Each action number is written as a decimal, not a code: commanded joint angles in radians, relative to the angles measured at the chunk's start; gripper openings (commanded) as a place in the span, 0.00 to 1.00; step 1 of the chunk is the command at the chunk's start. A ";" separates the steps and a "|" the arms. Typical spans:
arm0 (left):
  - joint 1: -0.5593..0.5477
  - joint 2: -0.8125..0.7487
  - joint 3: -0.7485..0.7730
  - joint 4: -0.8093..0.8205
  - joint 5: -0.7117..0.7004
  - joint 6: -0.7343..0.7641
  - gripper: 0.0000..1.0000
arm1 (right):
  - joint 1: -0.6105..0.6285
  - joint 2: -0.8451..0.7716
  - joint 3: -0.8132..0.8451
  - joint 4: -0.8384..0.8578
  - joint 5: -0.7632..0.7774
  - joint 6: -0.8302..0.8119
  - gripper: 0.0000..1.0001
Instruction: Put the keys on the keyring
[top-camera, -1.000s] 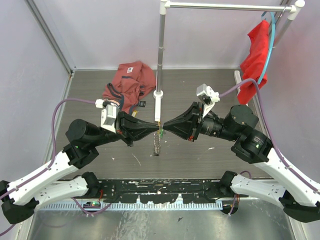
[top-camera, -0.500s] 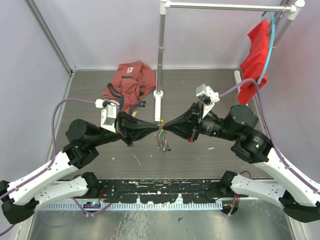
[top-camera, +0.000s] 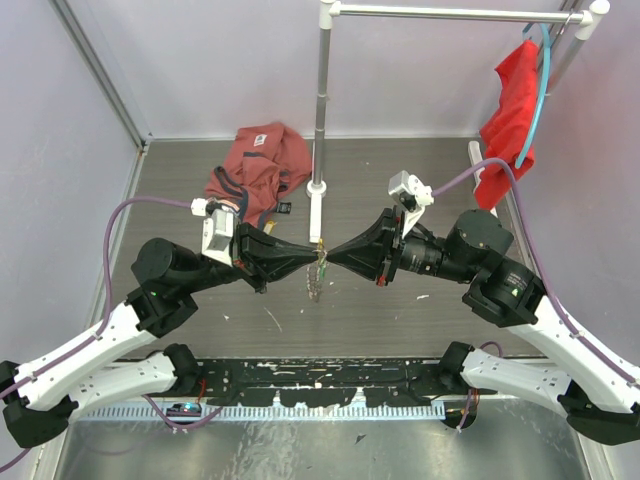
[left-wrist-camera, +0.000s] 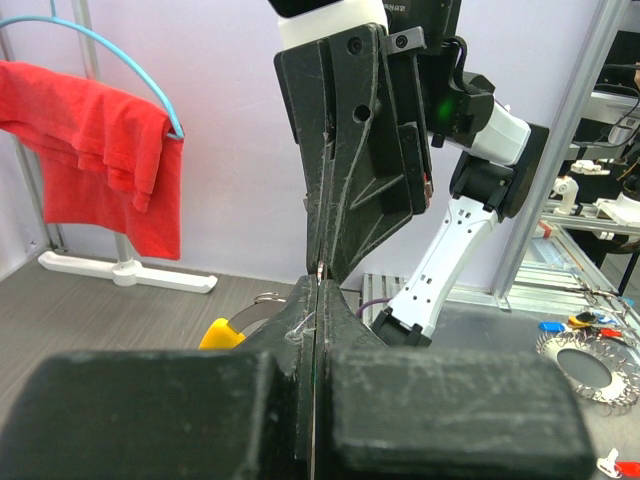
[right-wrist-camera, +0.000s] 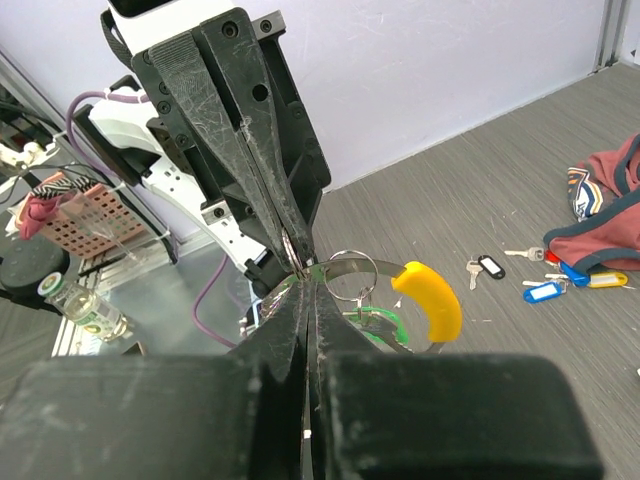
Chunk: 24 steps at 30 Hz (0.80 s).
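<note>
My left gripper (top-camera: 316, 257) and right gripper (top-camera: 327, 257) meet tip to tip above the table's middle, both shut on the keyring (top-camera: 316, 280), whose bunch of silvery keys dangles below them. In the right wrist view its thin metal band runs from my shut fingertips (right-wrist-camera: 310, 272) to a curved yellow tag (right-wrist-camera: 430, 300), with a small split ring (right-wrist-camera: 352, 275) and a green-tagged key (right-wrist-camera: 383, 326) hanging on it. The left wrist view shows my shut left gripper (left-wrist-camera: 316, 282) and the yellow tag (left-wrist-camera: 222, 333) beside it. Loose keys (right-wrist-camera: 481, 268) with blue (right-wrist-camera: 545, 291) and yellow (right-wrist-camera: 602, 280) tags lie on the table.
A crumpled red garment (top-camera: 258, 165) lies at the back left, next to the loose keys. A clothes rack's pole and white foot (top-camera: 317, 200) stand just behind the grippers, and a red cloth (top-camera: 510, 115) hangs at the back right.
The right gripper has closed onto the keyring's band. The hanging bunch of keys swung to the right and came back under the tips.
</note>
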 joint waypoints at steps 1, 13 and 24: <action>-0.002 -0.011 0.022 0.066 -0.016 0.002 0.00 | 0.005 -0.011 0.011 0.001 0.020 -0.015 0.01; -0.001 -0.001 0.029 0.065 -0.005 -0.002 0.00 | 0.005 0.011 0.039 -0.009 0.023 -0.046 0.18; -0.002 0.007 0.032 0.075 0.001 -0.012 0.00 | 0.006 -0.044 0.030 0.040 0.007 -0.161 0.30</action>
